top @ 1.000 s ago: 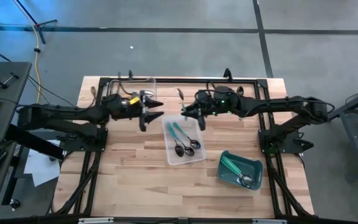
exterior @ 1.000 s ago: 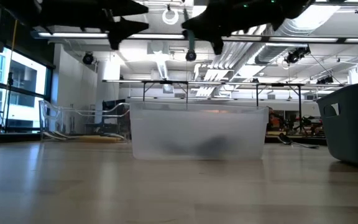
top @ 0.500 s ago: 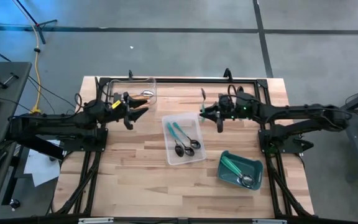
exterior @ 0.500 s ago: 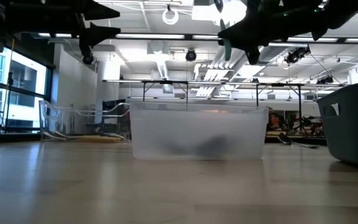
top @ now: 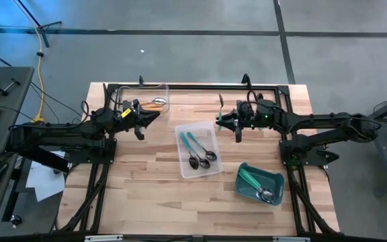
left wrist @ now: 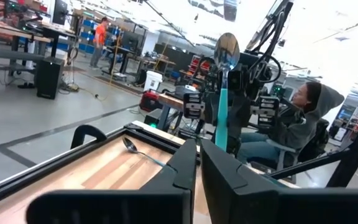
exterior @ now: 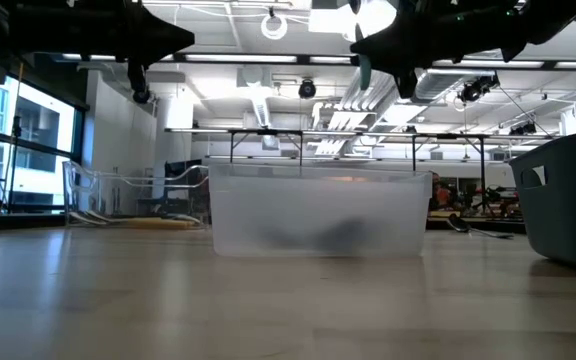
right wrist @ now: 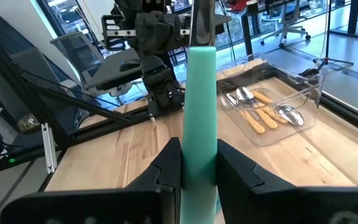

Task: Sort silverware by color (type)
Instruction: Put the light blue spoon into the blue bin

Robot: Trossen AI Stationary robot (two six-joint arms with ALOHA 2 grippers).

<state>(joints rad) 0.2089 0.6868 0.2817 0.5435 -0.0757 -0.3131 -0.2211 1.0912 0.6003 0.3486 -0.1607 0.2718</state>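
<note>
My right gripper hovers above the table behind the centre tray, shut on a spoon with a teal-green handle and a shiny bowl. My left gripper hangs shut and empty over the table's left half, facing the right gripper across a gap. A clear tray at the far left holds orange-handled spoons. The clear centre tray holds three teal-blue spoons. A teal bin at the near right holds green spoons. My right gripper pinches the spoon's coloured handle between its two fingers. The fingers lie level, pointing toward the table's left, across the handle. The spoon stands upright with its bowl up, lifted clear of the table.
Black frame rails run along the table's far edge. One more spoon lies on the wood near that edge. A person in a hooded top sits beyond the table. Bare wood spreads across the near left.
The two grippers have drawn apart: my left gripper has pulled back toward the table's left edge and then shut its fingers on nothing. My right gripper has moved toward the right edge, with the spoon still upright in its hold.
</note>
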